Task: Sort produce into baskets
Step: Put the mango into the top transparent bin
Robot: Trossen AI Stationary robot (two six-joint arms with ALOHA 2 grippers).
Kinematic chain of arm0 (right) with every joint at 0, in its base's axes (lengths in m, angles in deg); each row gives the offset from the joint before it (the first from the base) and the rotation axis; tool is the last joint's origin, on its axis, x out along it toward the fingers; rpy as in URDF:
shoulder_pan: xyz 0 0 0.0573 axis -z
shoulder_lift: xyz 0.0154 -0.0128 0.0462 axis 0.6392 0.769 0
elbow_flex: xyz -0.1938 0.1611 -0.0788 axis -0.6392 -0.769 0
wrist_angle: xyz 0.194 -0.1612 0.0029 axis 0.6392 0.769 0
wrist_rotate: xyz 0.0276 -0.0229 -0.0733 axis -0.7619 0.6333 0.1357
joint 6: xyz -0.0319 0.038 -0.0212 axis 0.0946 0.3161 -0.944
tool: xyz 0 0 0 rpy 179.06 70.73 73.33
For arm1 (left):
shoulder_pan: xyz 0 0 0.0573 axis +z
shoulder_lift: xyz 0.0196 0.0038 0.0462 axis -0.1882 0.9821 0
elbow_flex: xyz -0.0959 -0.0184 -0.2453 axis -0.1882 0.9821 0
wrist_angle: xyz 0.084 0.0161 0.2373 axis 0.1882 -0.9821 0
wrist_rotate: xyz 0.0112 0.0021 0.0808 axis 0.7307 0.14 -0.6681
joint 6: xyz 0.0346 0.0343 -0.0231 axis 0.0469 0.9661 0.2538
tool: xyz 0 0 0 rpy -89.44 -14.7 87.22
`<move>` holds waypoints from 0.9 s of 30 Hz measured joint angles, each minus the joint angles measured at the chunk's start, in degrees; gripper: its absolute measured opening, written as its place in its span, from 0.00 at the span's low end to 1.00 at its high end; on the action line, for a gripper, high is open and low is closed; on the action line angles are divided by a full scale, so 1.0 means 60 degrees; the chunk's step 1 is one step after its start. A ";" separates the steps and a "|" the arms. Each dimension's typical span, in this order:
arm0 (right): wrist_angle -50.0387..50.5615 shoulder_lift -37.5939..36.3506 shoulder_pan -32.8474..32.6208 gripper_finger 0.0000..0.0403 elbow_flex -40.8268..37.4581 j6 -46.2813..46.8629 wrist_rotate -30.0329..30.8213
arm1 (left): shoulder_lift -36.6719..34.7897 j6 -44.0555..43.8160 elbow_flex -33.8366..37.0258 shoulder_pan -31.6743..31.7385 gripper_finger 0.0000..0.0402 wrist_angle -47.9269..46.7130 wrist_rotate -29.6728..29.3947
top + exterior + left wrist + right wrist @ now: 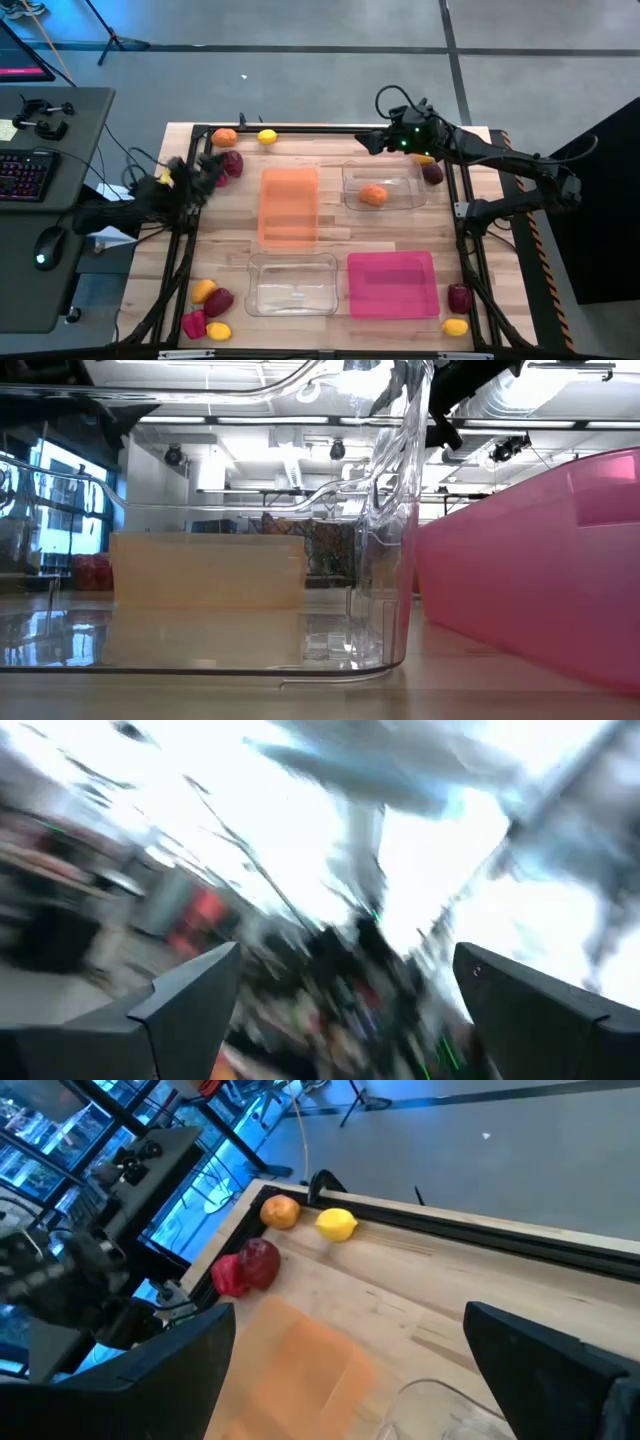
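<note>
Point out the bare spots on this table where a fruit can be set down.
Free: the wood strip between the translucent orange tray and the clear tray holding an orange fruit, and the empty magenta-pink tray. Crowded: the near-left corner's produce cluster and the far-left corner, where the left hand hovers.

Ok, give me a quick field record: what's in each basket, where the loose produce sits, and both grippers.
orange basket: nothing seen inside
far clear basket: one orange fruit
near clear basket: nothing seen inside
pink basket: nothing seen inside
loose produce: clusters at all four table corners
left gripper: open, at the far left, by a maroon fruit
right gripper: open, above the far edge, nothing held
</note>
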 joint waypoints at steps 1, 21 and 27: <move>-0.0002 0.0000 0.0032 0.95 0.0000 -0.0004 0.0006 | 0.0157 -0.0290 -0.0332 0.0164 0.87 -0.0286 -0.0274; 0.0096 0.0004 0.1305 0.95 -0.0007 -0.1421 -0.0859 | 1.1092 0.0300 -0.8859 0.8463 0.87 -1.1616 0.7485; 0.0167 0.0003 0.1338 0.95 -0.0011 -0.1753 -0.0856 | 1.1939 -0.0752 -0.8913 0.9274 0.87 -1.1566 0.6020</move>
